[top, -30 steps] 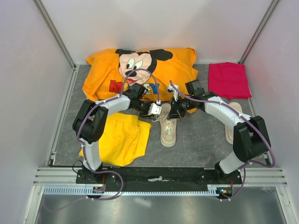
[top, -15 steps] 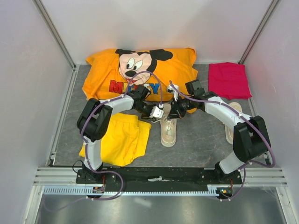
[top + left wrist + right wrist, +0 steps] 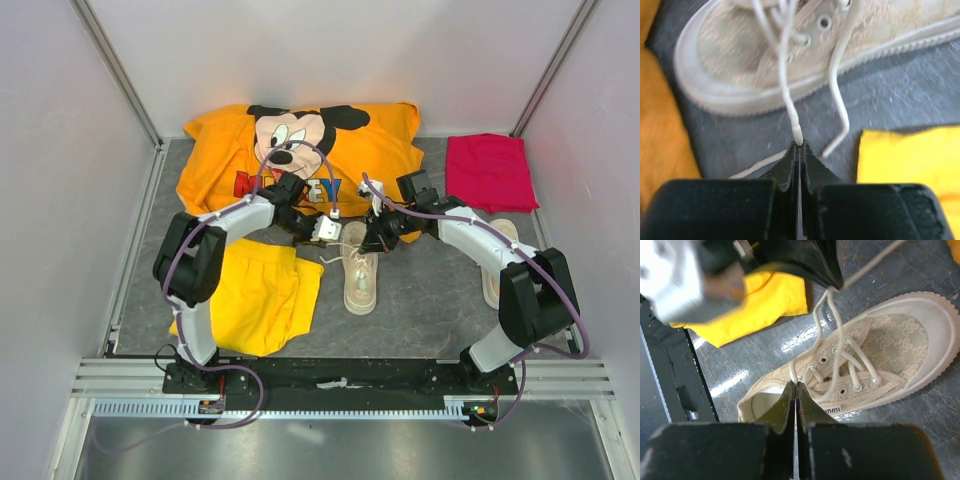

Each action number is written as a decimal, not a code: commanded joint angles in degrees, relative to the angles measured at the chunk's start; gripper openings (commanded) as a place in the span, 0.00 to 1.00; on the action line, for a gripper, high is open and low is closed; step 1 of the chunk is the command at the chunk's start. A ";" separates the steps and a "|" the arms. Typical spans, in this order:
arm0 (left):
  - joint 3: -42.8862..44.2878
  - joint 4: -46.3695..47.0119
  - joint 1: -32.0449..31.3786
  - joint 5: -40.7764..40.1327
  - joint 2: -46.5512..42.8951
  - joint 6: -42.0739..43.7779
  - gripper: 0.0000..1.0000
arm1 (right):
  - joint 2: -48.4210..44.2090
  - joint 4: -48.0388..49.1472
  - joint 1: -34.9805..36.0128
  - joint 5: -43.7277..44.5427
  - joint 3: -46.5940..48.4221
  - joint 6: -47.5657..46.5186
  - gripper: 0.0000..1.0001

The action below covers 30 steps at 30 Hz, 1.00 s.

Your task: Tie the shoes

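left gripper: the left gripper (image 3: 799,146) is clamped shut, its tips pinching the end of a lace (image 3: 786,90); no gap shows between the jaws.
right gripper: the right gripper (image 3: 795,386) is closed too, and the other lace (image 3: 816,325) runs down to its tips and seems nipped there.
why held so: each arm has one lace, probably so the two can be drawn apart and crossed for the first knot; that is a judgement, as no knot shows yet.
lace tension: the left one rises fairly straight to the eyelets, and a loose strand curls beside it.
shoe to left gripper: the shoe (image 3: 740,60) lies on the table (image 3: 420,300) just beyond the left tips, its toe to the left in that wrist view.
shoe to right gripper: directly under and beyond the right tips, opening nearest.
from above: this shoe sits between the two arms, toe away from their bases.
second shoe: the second shoe (image 3: 492,280) lies well apart, partly hidden by the right arm, and untouched.
surroundings: yellow shorts (image 3: 912,170) beside the shoe, an orange shirt (image 3: 370,140) behind it, a red cloth (image 3: 488,172) at the far right.
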 commanded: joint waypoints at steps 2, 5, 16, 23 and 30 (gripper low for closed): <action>1.25 -9.92 1.99 4.82 -9.43 4.18 0.01 | -1.05 4.47 -0.28 0.90 1.23 1.99 0.00; 1.07 -14.32 0.85 5.53 -11.81 2.71 0.02 | -1.05 6.40 -0.20 1.16 1.67 3.66 0.00; 0.10 -17.06 -8.55 8.52 -14.71 -13.53 0.02 | -0.78 9.57 -0.28 0.90 2.20 7.27 0.00; 1.60 0.66 -11.63 12.65 -11.55 -33.92 0.02 | -0.61 10.19 0.15 -0.86 1.67 8.32 0.00; -5.33 19.31 -12.25 10.90 -11.20 -48.97 0.02 | 0.27 11.85 1.03 -2.26 1.14 11.13 0.00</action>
